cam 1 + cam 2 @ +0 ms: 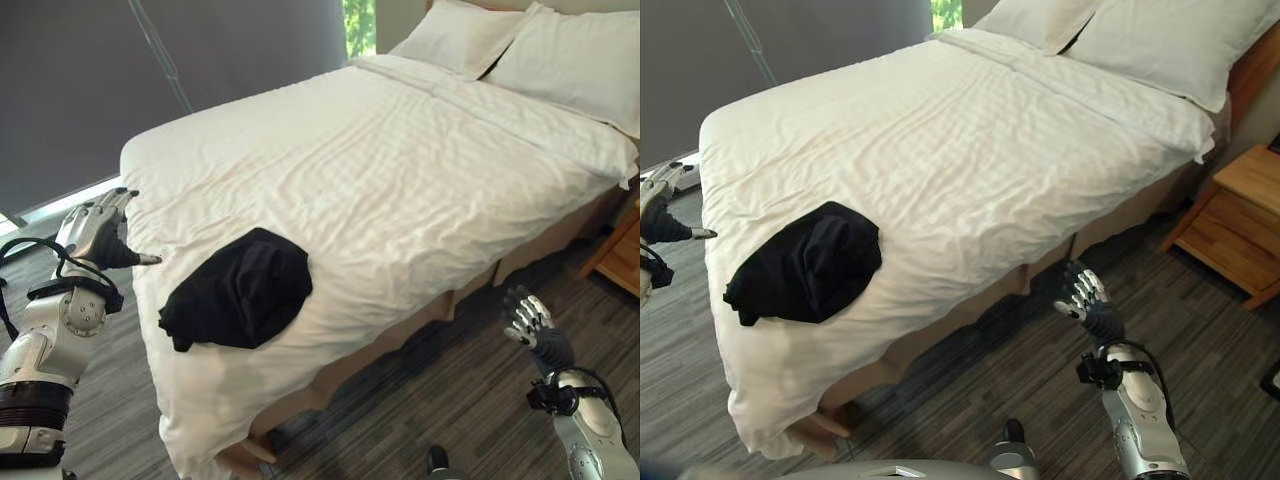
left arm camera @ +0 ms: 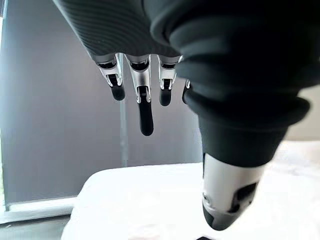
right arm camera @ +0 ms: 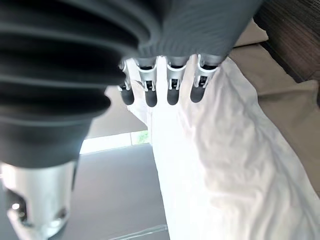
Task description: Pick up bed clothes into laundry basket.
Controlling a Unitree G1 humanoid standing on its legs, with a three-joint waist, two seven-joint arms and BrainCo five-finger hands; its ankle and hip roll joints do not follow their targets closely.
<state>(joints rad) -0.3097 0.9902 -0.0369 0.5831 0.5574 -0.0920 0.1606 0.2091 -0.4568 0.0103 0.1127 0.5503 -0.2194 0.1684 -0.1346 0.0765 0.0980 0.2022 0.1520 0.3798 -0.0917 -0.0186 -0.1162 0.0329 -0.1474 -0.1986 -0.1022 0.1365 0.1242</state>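
A crumpled black garment (image 1: 240,290) lies on the white bed (image 1: 400,170) near its foot corner, also seen as the black garment (image 1: 805,265). My left hand (image 1: 95,230) hovers at the bed's left edge, a short way left of the garment, fingers straight and holding nothing. In its wrist view the left hand's fingers (image 2: 145,105) show in front of the grey curtain, only the thumb over the white sheet (image 2: 140,200). My right hand (image 1: 1080,293) is open over the floor beside the bed's long side, well right of the garment. Its fingers (image 3: 150,90) show straight in front of the hanging sheet (image 3: 215,165).
Two white pillows (image 1: 540,45) rest at the head of the bed. A wooden nightstand (image 1: 1240,220) stands on the right by the bed. A grey curtain (image 1: 150,70) runs behind the bed's left side. Striped grey floor (image 1: 970,370) surrounds the bed.
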